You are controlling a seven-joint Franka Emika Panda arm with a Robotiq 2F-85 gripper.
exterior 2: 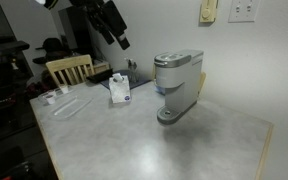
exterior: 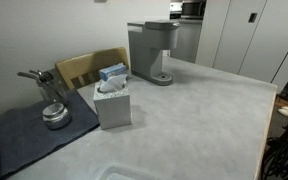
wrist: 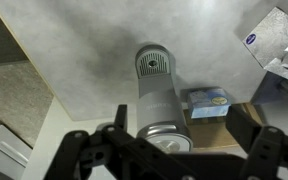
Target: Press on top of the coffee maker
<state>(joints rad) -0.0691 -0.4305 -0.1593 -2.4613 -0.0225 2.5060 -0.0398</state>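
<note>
Plainly, the table [exterior: 204, 120] carries 1 coffee maker [exterior: 152, 50], and it is the tallest thing on it. It stands upright toward the back of the table in an exterior view, well apart from 1 white-grey tissue box [exterior: 113, 103]. The machine is grey and boxy, with a flat-topped head that overhangs a round base. From above, in the wrist view, that base shows a round slotted grille, and the head's top is smooth and pale.

The 1 hand [wrist: 168, 142] hangs above the coffee maker without touching it. Its 2 fingers [wrist: 74, 150] are spread wide apart and hold nothing, and the machine shows between them in the wrist view. In an exterior view the dark arm [exterior 2: 109, 20] sits high up, well apart from the machine's top.

1 wooden chair [exterior: 89, 68] stands behind the tissue box. 1 round metal dish [exterior: 54, 115] rests on 1 dark mat [exterior: 24, 135] at the table's end. 2 wall plates [exterior 2: 242, 10] show on the wall behind the machine.
</note>
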